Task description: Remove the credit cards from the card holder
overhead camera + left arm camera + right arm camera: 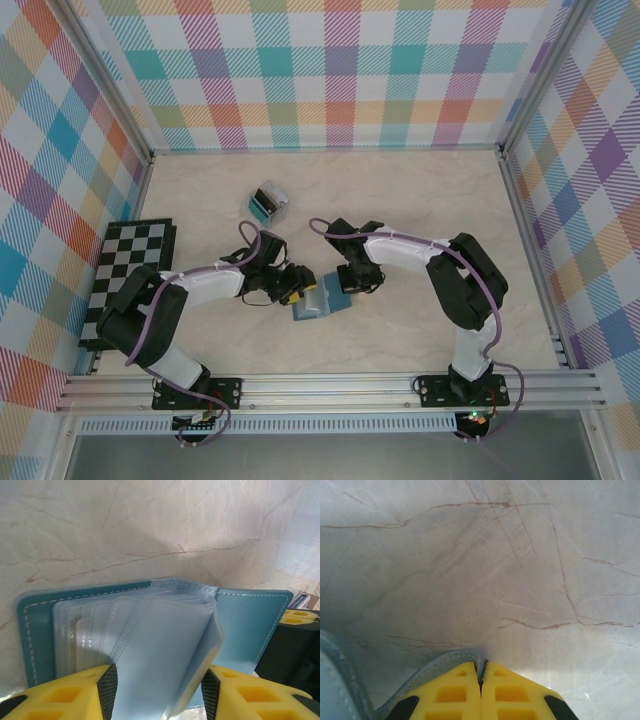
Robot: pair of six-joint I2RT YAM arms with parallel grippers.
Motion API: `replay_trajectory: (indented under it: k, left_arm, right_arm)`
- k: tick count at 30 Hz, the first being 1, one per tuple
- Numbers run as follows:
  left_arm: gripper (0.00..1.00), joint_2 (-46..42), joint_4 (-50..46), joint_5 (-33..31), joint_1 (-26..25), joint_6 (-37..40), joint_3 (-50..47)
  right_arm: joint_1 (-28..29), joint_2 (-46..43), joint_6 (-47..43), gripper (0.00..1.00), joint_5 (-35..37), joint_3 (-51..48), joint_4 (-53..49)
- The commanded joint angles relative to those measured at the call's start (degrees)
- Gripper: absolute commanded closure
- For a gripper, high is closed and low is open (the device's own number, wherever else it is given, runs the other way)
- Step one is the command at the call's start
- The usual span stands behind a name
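The slate-teal card holder lies open on the table between both arms. In the left wrist view its cover frames a fan of clear sleeves that rises toward the camera. My left gripper stands half closed with this pale-blue bunch between its fingers, not yet gripped, with space before the right pad. From above, the left gripper sits at the holder's left edge. My right gripper is shut, and the cover's stitched edge curls up into its tips. No credit cards show inside the sleeves.
A black-and-white checkerboard lies at the table's left edge. A small clear box with teal and black contents stands behind the left arm. Plaid walls enclose three sides. Bare marble tabletop stretches back and right.
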Motion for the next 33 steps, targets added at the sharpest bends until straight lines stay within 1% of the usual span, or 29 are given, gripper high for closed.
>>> replay_trajectory:
  k: [1,10,13,16,19,21,22,24,26,28,30,31,32,33]
  left_arm:
    - [0.52,1.36,0.71,1.32,-1.08,0.12,1.25]
    - [0.62,-1.27,-2.53,0.09,-1.19,2.39,2.01]
    - [0.71,-2.04,-2.73,0.06,-1.28,2.77,1.84]
    - [0.82,-2.35,-2.85,-0.35,-1.36,2.77,1.9]
    - [0.9,-3.24,-5.6,-2.37,-1.38,3.44,2.43]
    - [0.93,-4.26,-9.64,-4.88,-1.45,4.75,3.58]
    - [0.94,-4.87,-13.4,-6.46,-1.5,5.63,4.49]
    - [0.95,-5.99,-20.22,-10.22,-1.58,7.86,6.5]
    - [0.95,-6.88,-24.78,-12.9,-1.78,9.73,8.25]
    - [0.95,-7.44,-27.69,-14.46,-1.76,11.07,9.64]
    - [0.95,-7.37,-28.62,-14.53,-1.89,11.64,10.52]
    - [0.92,-7.03,-28.34,-14.05,-1.96,11.75,10.8]
    - [0.88,-6.5,-27.53,-13.04,-2.14,11.66,10.99]
    - [0.81,-5.73,-26.14,-11.78,-2.37,11.34,11.17]
  right_arm:
    - [0.02,0.78,-1.04,0.94,-2.48,0.78,1.02]
    - [0.02,-1.64,-0.87,0.94,-1.95,0.65,1.24]
    - [0.02,-2.78,-0.78,0.94,-2.7,0.48,1.87]
    - [0.0,-4.0,-0.46,0.94,-3.47,0.21,2.6]
    - [0.02,-6.53,0.41,0.89,-2.57,-0.42,2.86]
    - [-0.06,-9.14,1.18,0.83,-1.31,-1.4,3.06]
    - [-0.07,-10.64,1.79,0.79,-0.49,-2.12,3.24]
    - [-0.13,-13.81,2.8,0.7,0.47,-3.6,3.73]
    - [-0.15,-16.68,3.41,0.65,0.25,-4.96,4.62]
    - [-0.15,-18.77,3.84,0.62,-0.58,-6.04,5.48]
    - [-0.15,-20.31,4.45,0.61,-1.5,-6.92,6.35]
    - [-0.15,-21.01,4.96,0.61,-1.92,-7.35,6.74]
    - [-0.15,-21.6,5.42,0.6,-2.19,-7.82,7.24]
    - [-0.15,-22.17,5.99,0.6,-2.32,-8.25,7.79]
